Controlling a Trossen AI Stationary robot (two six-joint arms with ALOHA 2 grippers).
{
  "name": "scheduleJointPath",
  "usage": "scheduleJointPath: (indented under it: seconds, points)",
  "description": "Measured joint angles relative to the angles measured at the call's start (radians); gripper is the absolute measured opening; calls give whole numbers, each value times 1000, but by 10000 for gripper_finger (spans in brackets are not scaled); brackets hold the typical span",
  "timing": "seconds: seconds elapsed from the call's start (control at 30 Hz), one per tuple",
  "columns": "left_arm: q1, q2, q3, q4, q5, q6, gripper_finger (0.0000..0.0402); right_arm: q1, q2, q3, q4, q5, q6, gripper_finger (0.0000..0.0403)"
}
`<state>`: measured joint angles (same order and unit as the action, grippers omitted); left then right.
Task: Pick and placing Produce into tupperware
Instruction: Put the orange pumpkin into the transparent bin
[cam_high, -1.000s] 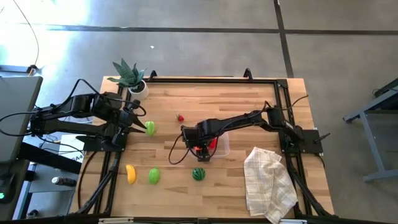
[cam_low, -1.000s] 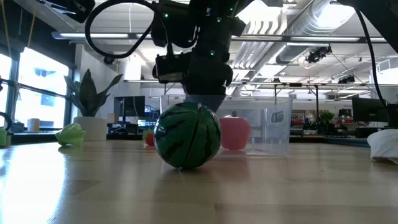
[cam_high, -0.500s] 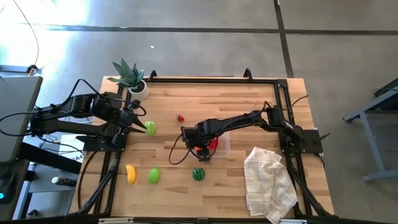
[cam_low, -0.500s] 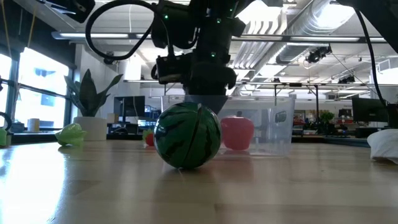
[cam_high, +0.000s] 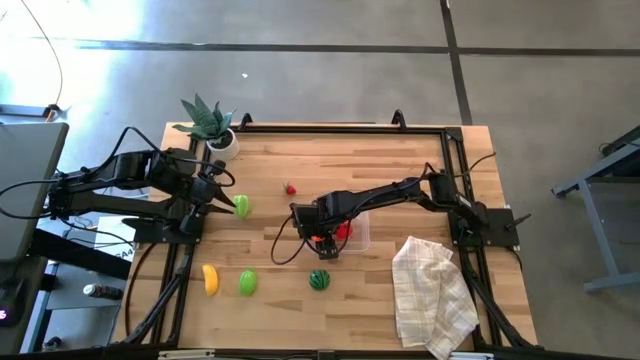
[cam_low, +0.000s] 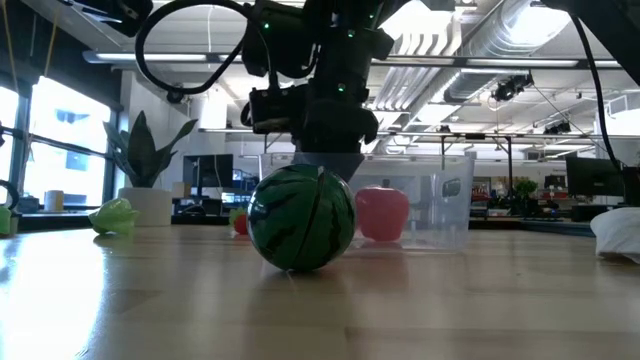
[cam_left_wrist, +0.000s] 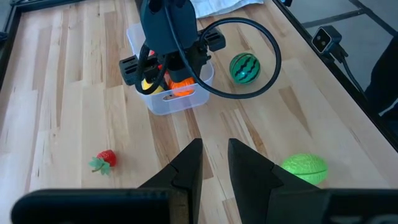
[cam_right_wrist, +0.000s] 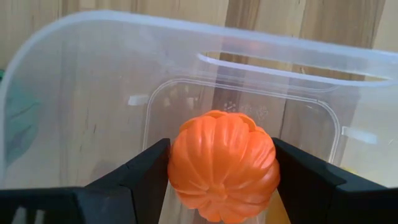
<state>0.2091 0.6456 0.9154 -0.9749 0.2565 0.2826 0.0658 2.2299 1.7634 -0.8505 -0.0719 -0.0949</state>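
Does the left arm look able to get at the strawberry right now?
Probably yes: the strawberry lies alone on bare wood ahead of the left gripper; nothing stands between them.

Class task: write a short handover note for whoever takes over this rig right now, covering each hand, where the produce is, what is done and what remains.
Right hand: over the tupperware, part open around the orange.
Left hand: waiting at the table's left side, holding nothing.
Done: red apple in the tupperware.
Left on the table: watermelon, banana, two green pieces, strawberry.
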Motion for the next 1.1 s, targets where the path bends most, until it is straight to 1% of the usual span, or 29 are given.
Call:
scheduleJointPath:
  seconds: [0.27,0.37,1.1]
  points:
    - [0,0,0,0,0,0,67,0,0,0,6,12,32,241]
    - [0,0,0,0,0,0,67,0,0,0,7,18,20,241]
    - [0,0,0,0,0,0,67,0,0,0,23,-12,0,241]
